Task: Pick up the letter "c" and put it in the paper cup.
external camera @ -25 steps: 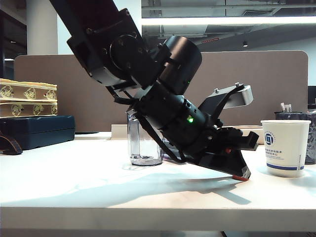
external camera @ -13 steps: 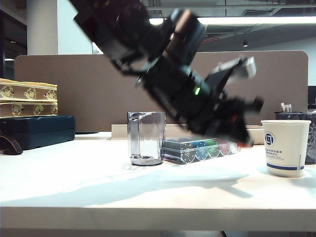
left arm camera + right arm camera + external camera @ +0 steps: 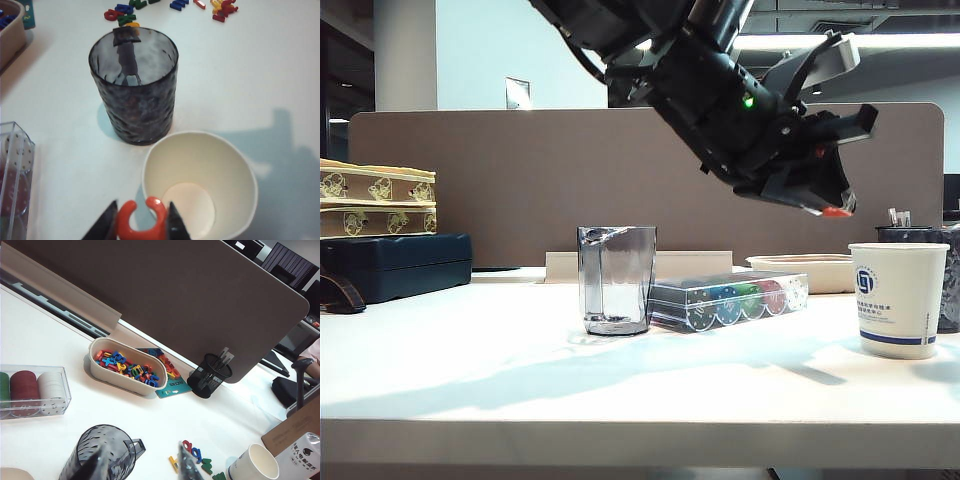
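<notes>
Left jaws lifted off surface, gripping tiny red-orange plastic letter "c", nearing white paper cup (release next); right jaws partly open, idle.

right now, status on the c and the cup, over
Left gripper shut on the letter "c", raised near the paper cup. Right gripper open, idle. Dark mug close behind the cup.

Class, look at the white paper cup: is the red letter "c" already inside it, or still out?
Out. The letter "c" is pinched in the left gripper above the rim of the upright paper cup, which holds nothing.
</notes>
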`<state>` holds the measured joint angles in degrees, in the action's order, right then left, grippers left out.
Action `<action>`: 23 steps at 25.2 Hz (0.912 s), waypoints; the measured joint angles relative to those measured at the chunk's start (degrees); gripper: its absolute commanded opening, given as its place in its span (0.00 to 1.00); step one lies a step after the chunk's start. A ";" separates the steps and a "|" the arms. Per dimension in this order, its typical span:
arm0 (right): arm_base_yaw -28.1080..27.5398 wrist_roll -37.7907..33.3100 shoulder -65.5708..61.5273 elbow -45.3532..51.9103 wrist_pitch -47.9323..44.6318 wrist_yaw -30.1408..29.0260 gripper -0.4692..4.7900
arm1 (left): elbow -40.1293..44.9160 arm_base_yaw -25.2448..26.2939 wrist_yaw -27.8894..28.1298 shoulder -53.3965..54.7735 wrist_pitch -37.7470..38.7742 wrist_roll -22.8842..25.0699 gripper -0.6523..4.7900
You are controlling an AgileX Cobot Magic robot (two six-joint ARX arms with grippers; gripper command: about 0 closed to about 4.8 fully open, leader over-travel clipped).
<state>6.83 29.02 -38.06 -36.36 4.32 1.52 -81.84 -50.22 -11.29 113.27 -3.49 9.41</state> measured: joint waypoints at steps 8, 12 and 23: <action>0.00 0.00 0.04 0.00 0.22 0.31 0.43 | -1.14 -1.05 -5.29 0.00 1.49 0.00 0.27; -0.02 0.00 0.07 0.00 0.28 0.33 0.43 | -1.16 -2.12 -7.74 0.00 2.21 0.20 0.27; 0.00 0.00 0.37 0.00 0.31 1.16 0.43 | -1.40 -2.12 -6.51 1.86 -2.71 1.14 0.27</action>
<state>6.83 29.02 -37.69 -36.36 4.62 2.68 -83.24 -52.34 -17.80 115.13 -6.20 10.55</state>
